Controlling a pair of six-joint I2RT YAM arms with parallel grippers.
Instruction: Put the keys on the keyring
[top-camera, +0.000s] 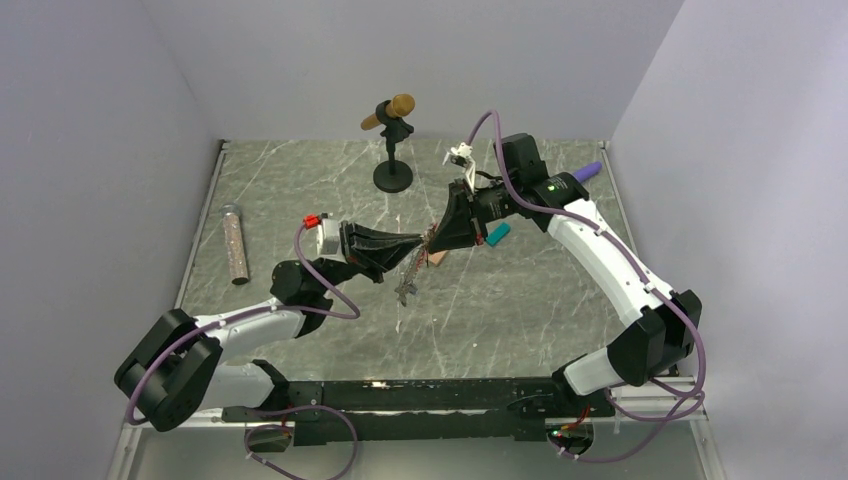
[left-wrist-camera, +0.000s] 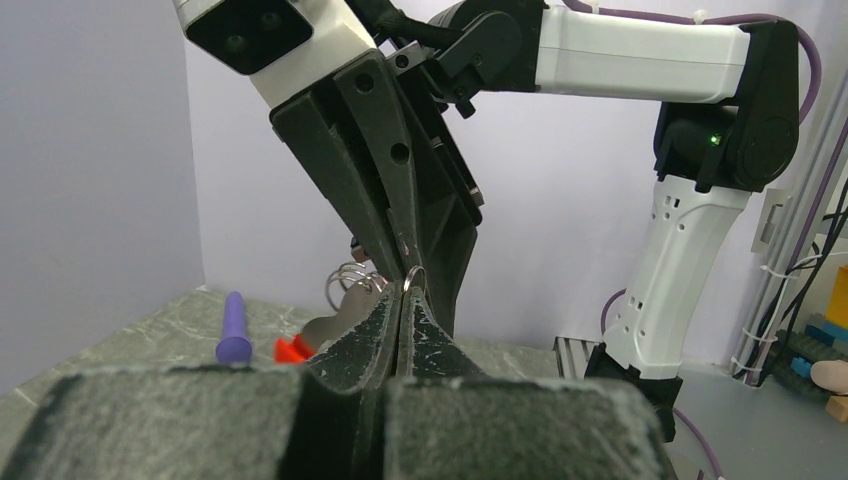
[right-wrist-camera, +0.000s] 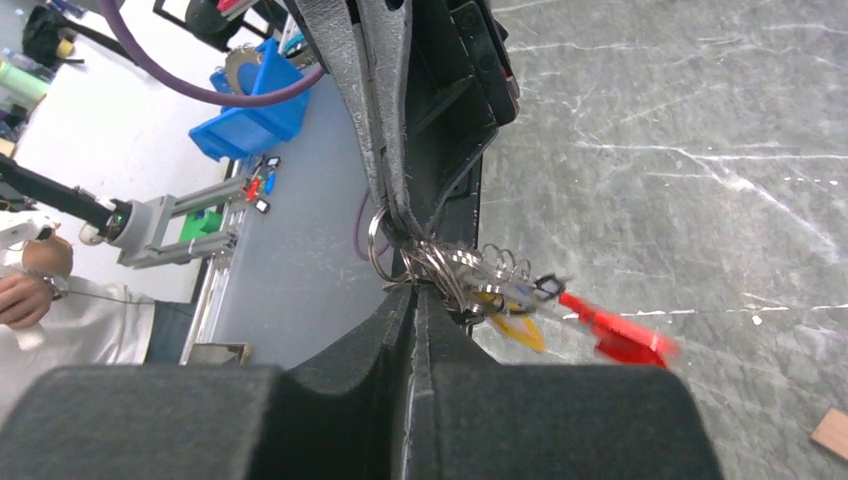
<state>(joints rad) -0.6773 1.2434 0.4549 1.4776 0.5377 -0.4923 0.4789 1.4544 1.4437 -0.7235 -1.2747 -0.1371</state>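
The keyring (right-wrist-camera: 462, 268), a bunch of silvery wire loops, a thin silvery chain, a red curved clip (right-wrist-camera: 620, 340) and a yellowish tag (right-wrist-camera: 515, 328), is hanging in the air above the middle of the grey marbled table (top-camera: 520, 300), pinched between the two arms. In the top view its chain (top-camera: 407, 282) is dangling down from where the two fingertips are meeting. The tiny black-headed keys are not showing clearly enough to tell them apart from the bunch.

The left gripper (left-wrist-camera: 404, 300) is pressing its black fingers flat together, nipping one silvery loop at the very tips. The right gripper (right-wrist-camera: 417, 295) is likewise squeezing its fingers tight, with the cluster of loops caught at its tip. The two grippers are meeting nose to nose, the left one (right-wrist-camera: 390, 215) reaching in from the far side in the right wrist view.

A small loose tan block (top-camera: 437, 258) is lying on the table just below the right gripper, and a teal block (top-camera: 498, 234) is sitting just beside that arm's wrist. Farther back, a brown-tipped microphone on a black round stand (top-camera: 392, 150) is standing upright. A clear tube (top-camera: 235, 243) is lying near the left edge, and a purple stick (top-camera: 588, 170) is resting at the far right.
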